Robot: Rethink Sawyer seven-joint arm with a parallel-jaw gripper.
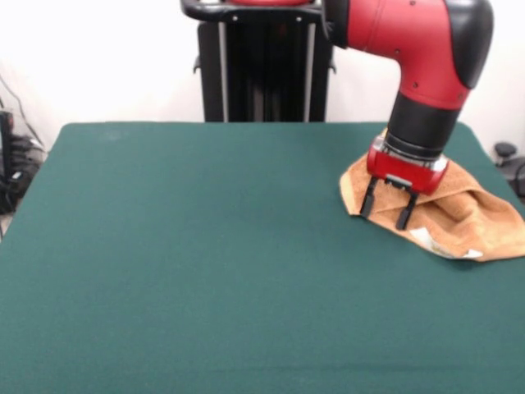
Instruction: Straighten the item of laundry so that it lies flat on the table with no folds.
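The orange-tan towel (463,215) lies rumpled near the right edge of the dark green table (205,263), with folds running across it and a white tag (435,242) at its near edge. My gripper (385,215) hangs from the red and black arm over the towel's left corner. Its two black fingers (368,199) are spread apart and open, with tips at the towel's left edge, holding nothing. The arm hides part of the towel's far side.
The black pedestal (262,61) stands at the table's far side. Cables and dark equipment (12,164) sit off the left edge. A dark object (509,156) shows beyond the right edge.
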